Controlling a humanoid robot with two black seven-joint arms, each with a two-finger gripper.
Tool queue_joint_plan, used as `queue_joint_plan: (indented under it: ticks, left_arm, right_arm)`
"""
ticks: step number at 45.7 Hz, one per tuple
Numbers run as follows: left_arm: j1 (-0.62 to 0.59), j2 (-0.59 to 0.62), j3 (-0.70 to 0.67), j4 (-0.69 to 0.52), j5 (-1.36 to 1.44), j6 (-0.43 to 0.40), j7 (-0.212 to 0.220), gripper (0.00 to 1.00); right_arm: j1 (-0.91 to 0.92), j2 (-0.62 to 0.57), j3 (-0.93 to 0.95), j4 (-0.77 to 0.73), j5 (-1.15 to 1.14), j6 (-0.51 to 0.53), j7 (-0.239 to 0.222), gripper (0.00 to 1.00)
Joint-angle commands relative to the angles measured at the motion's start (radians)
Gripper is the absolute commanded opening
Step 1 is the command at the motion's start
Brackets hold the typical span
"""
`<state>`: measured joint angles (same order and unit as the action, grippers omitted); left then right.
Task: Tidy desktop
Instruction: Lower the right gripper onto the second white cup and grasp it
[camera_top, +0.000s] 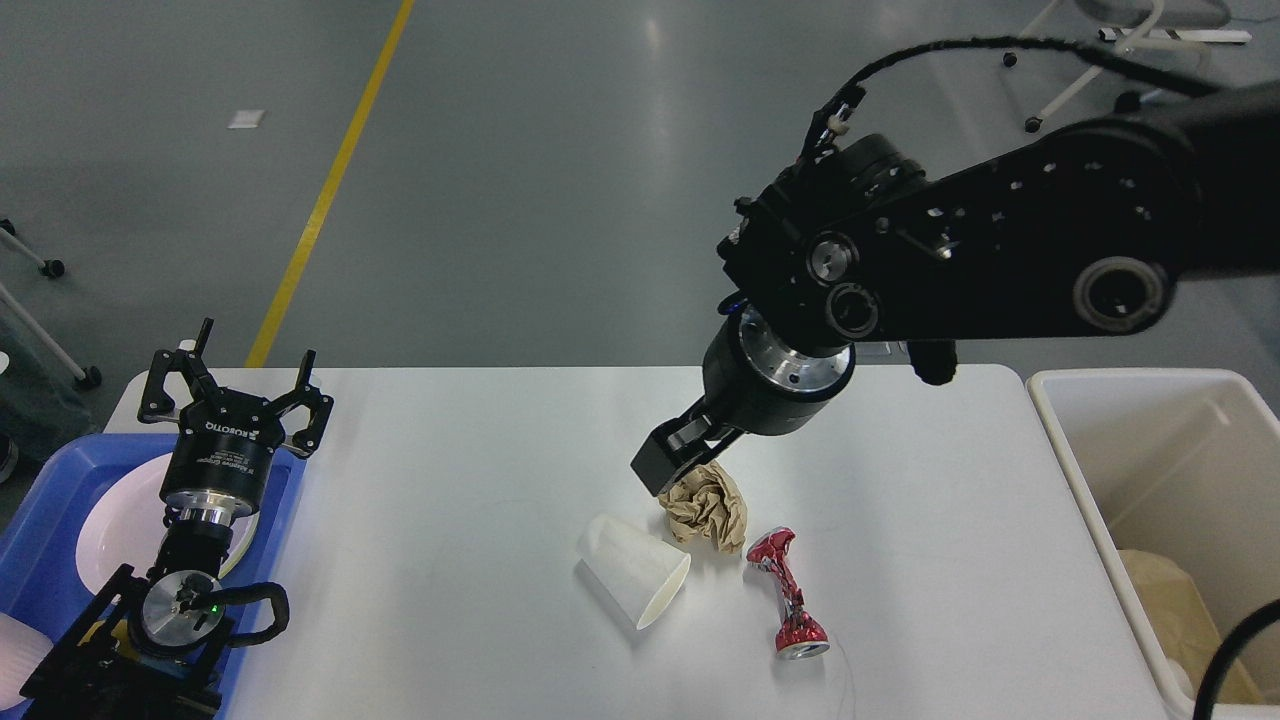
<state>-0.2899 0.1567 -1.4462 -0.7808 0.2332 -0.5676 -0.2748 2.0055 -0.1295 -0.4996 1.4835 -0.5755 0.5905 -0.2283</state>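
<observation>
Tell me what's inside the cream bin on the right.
The cream bin holds crumpled tan paper or bagging at its near end; the rest looks bare. A black cable and the picture's edge hide part.

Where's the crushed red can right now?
In the head view, the crushed red can lies on the desktop, right of centre near the front edge, just right of the tipped paper cup and below the crumpled brown paper.

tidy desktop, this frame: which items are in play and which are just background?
In play:
desktop
crumpled brown paper, right gripper right over it
tipped white paper cup
crushed red can
cream bin

Background:
blue tray with white plate
left gripper, open, idle over tray
yellow floor line
</observation>
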Motion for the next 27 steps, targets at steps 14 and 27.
queue_joint_plan:
  ticks: [14, 27]
  left_arm:
    - [0.0, 0.0, 0.0, 0.0, 0.0, 0.0, -0.001, 0.96]
    - [0.0, 0.0, 0.0, 0.0, 0.0, 0.0, -0.001, 0.96]
  right_arm:
    - [-0.444, 0.298, 0.019, -0.379, -0.267, -0.182, 0.0, 0.9]
    - [-0.631, 0.334, 0.016, -0.508, -0.363, -0.317, 0.0, 0.91]
